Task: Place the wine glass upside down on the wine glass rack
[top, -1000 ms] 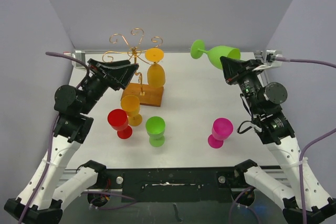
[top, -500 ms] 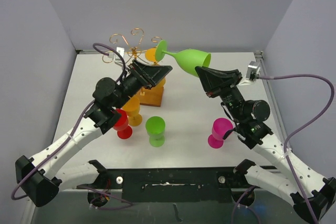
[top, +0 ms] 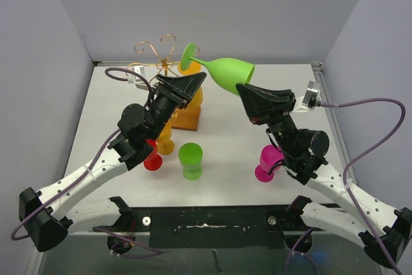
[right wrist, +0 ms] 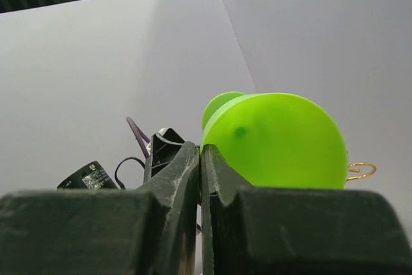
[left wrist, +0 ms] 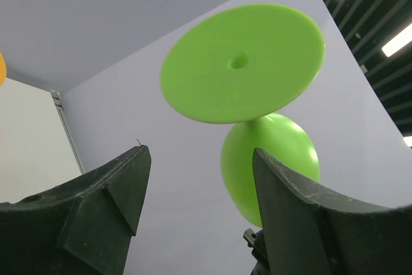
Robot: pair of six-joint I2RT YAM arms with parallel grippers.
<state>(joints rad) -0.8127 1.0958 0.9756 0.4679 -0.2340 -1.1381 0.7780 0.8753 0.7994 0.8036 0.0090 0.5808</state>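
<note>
STATUS | green wine glass (top: 228, 72) aloft, upper centre of the top view, lying sideways, foot toward the wine glass rack (top: 185, 119) at upper left | right gripper (top: 243, 88) pinched tight on bowl rim | left gripper (top: 193, 80) jaws wide, holding nothing, beneath the foot | HANDLING (judged): light, rigid, smooth plastic; rim pinch may slip, stem offers a surer hold.

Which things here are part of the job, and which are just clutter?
In play: lime wine glass, gripped by the right end effector; wine glass rack; open left end effector near its foot.
Clutter: red glass, orange glass, green glass, pink glass.
</note>
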